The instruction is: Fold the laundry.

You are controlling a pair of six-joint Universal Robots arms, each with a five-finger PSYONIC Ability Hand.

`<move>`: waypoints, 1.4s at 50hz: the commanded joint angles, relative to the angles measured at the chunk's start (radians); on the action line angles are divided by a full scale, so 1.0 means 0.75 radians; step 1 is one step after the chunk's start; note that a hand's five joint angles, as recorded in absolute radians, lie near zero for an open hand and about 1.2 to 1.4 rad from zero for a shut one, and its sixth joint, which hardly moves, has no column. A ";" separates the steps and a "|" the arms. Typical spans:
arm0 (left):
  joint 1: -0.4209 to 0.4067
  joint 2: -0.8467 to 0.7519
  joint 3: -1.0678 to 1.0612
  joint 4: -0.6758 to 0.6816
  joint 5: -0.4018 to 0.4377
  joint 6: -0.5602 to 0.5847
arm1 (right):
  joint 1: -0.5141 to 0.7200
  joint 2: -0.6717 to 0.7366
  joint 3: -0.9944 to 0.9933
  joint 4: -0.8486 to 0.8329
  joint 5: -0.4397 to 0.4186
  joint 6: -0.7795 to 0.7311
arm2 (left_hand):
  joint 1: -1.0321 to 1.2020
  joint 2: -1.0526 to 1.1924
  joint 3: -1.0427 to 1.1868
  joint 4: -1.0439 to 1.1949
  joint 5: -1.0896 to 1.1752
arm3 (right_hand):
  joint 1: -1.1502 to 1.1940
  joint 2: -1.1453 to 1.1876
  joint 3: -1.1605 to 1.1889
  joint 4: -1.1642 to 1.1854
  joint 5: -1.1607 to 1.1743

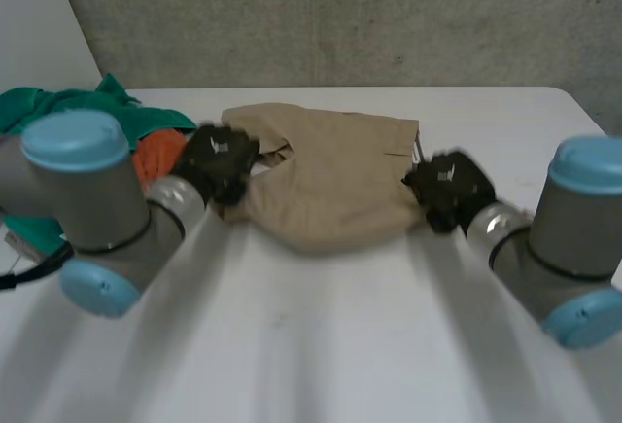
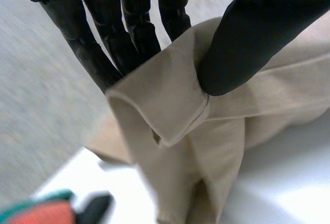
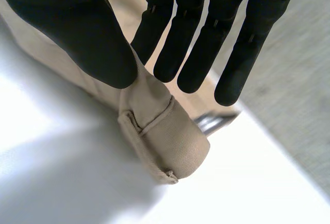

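1. Finds the tan garment [image 1: 330,185] on the white table [image 1: 321,345], toward the far side, with its long axis running left to right and one end at each hand.
2. Puts the left hand [image 1: 219,162] at the garment's left edge, just beside a pile of green and orange laundry [image 1: 155,156], and the right hand [image 1: 449,188] at the right edge; equally near, one end apiece.
3. Pinches a hemmed fold of the left edge between the left thumb and straight fingers [image 2: 129,33], thumb on the near face, fingers behind the cloth, with the fold raised off the table and draping down.
4. Pinches the right corner likewise, with the right thumb pressed onto the cloth against the nearest of the straight fingers [image 3: 154,33]; leaves the other fingers spread clear, the corner bulging out below the fingertips.
5. Shows both forearms reaching forward from the near corners of the table, wrists turned inward toward the garment.
6. Looks like a shake to spread the cloth flat with both ends held. Probably calls for carrying both hands together across the short axis, at matched pace, so the cloth stays level. Risks the narrow right-hand pinch slipping.
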 commanded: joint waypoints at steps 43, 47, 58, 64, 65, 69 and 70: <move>0.007 0.084 -0.287 -0.180 -0.079 0.068 | -0.079 0.057 0.061 0.015 -0.184 -0.230 | -0.737 -0.807 -0.796 -0.805 -0.770 | -0.467 -0.552 -0.568 -0.570 -0.553; -0.003 0.016 -0.232 -0.174 -0.098 0.093 | -0.073 0.081 0.033 -0.032 -0.149 -0.224 | -0.737 -0.807 -0.796 -0.805 -0.770 | 0.369 0.283 0.268 0.265 0.282; -0.058 -0.070 -0.115 -0.131 -0.180 0.246 | -0.087 0.014 0.039 0.080 -0.028 -0.064 | 0.013 -0.057 -0.046 -0.055 -0.020 | 0.369 0.283 0.268 0.265 0.282; -0.064 -0.078 -0.095 -0.104 -0.169 0.246 | -0.083 -0.027 0.053 0.166 0.006 -0.027 | 0.335 0.265 0.276 0.267 0.302 | 0.369 0.283 0.268 0.265 0.282; -0.064 -0.074 -0.099 -0.114 -0.171 0.246 | -0.081 -0.045 0.055 0.201 0.012 -0.023 | 0.335 0.265 0.276 0.267 0.302 | 0.369 0.283 0.268 0.265 0.282; -0.056 -0.021 -0.133 -0.182 -0.159 0.238 | -0.081 -0.111 0.067 0.337 0.011 -0.029 | 0.335 0.265 0.276 0.267 0.302 | 0.369 0.283 0.268 0.265 0.282; -0.056 -0.001 -0.144 -0.196 -0.153 0.236 | -0.083 -0.129 0.070 0.370 0.008 -0.033 | 0.335 0.265 0.276 0.267 0.302 | 0.369 0.283 0.268 0.265 0.282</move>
